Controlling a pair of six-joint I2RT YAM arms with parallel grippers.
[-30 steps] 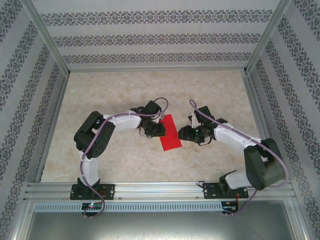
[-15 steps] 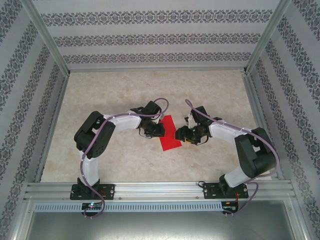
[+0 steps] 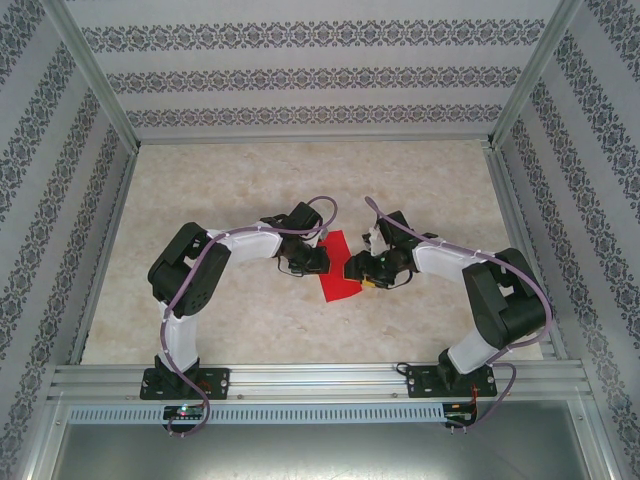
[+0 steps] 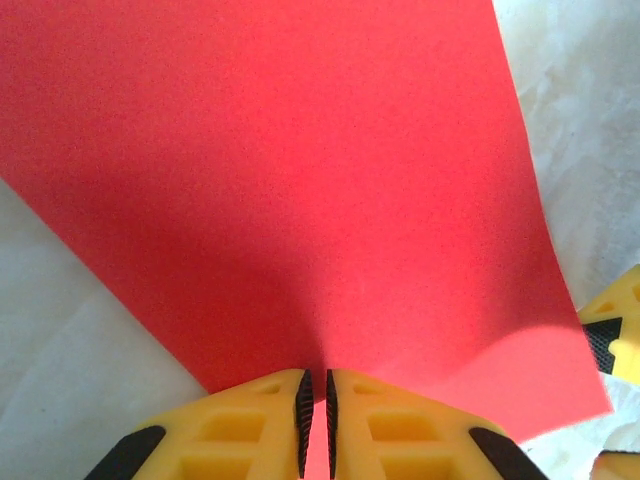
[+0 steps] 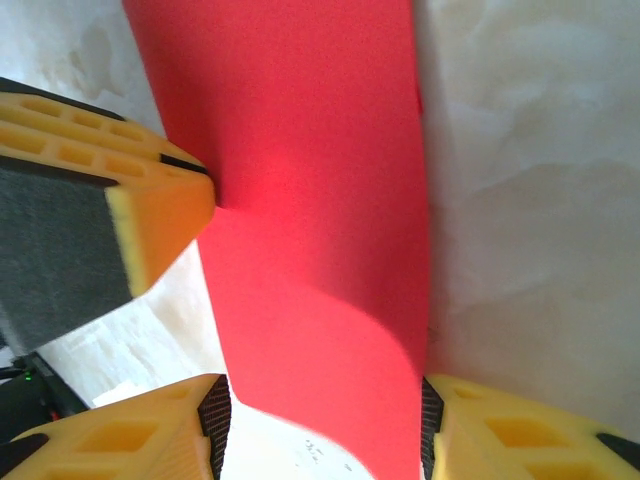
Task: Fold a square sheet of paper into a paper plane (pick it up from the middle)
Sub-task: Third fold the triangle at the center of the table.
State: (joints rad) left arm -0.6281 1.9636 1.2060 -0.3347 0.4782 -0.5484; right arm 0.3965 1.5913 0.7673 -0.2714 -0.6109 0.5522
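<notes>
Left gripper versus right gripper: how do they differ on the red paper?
The left gripper is pinched shut on the thin bright red paper sheet; the right gripper stands open, jaws straddling it. The left reaches from its left, the right from its right. Both are yellow-fingered.

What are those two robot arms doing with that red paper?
They are working on folding a paper plane. The left end effector is shut on one edge of the red paper and holds it down on the table. The right end effector has its fingers open on either side of the opposite edge and is not gripping it yet. The paper bends a little but shows no creases, so it is a plain sheet and not a plane yet.
</notes>
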